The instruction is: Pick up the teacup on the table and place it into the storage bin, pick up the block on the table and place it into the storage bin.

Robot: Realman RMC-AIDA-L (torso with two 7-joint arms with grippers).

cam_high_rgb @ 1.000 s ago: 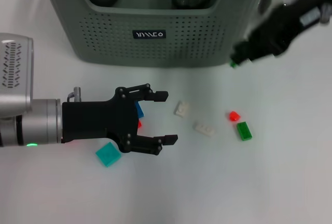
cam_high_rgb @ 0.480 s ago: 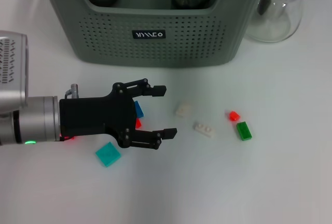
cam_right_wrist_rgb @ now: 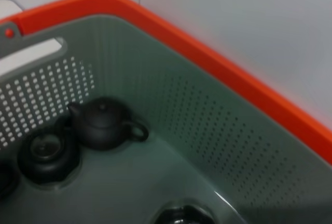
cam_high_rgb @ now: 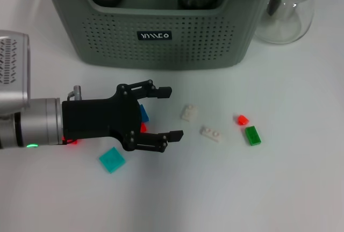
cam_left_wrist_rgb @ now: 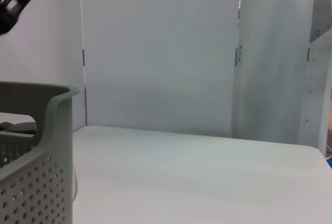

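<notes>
1. Two white blocks are what I log first: one squarish white block and one longer white block lie flat on the white table, just apart from each other.
2. My left gripper hangs low over the table near its front-left part, jaws spread wide and holding nothing. The squarish white block sits just beyond the fingertips, in line with the gap between them; the longer one lies a little farther out, beside the lower fingertip's line.
3. Under the gripper body I see part of a blue block and a sliver of a red piece, both partly covered. A teal block lies flat on the table beside the gripper, untouched.
4. Farther toward my right side, a small red block and a green block lie side by side, nearly touching, well apart from the gripper.
5. At the far edge stands the storage bin, grey-green with perforated walls, a dipped handle cut-out and a black label. The right wrist view shows a dark teapot and a dark lidded vessel on its floor.
6. Beside the bin on the right stands a clear glass pot.
7. I can see the right gripper at the top left of the left wrist view; its camera looks down into the bin.
</notes>
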